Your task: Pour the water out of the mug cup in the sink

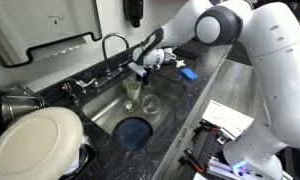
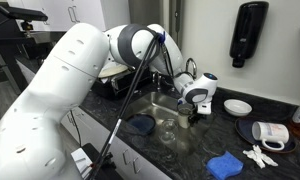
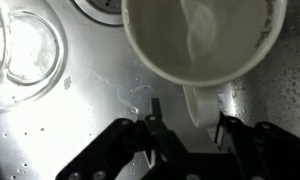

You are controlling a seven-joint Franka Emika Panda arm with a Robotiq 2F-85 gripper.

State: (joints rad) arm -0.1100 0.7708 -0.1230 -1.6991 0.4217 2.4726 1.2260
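Pale mug cup (image 3: 202, 38) upright, rim up, inside stainless-steel sink (image 3: 80, 120).

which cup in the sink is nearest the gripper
The pale mug cup with the handle, right at the gripper; the clear colourless glass stands off to one side, further away.

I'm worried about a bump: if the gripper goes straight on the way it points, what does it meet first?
Most likely the mug cup: its handle lies between the fingers of the open gripper in the wrist view, with the sink floor beyond. Depth is unclear.
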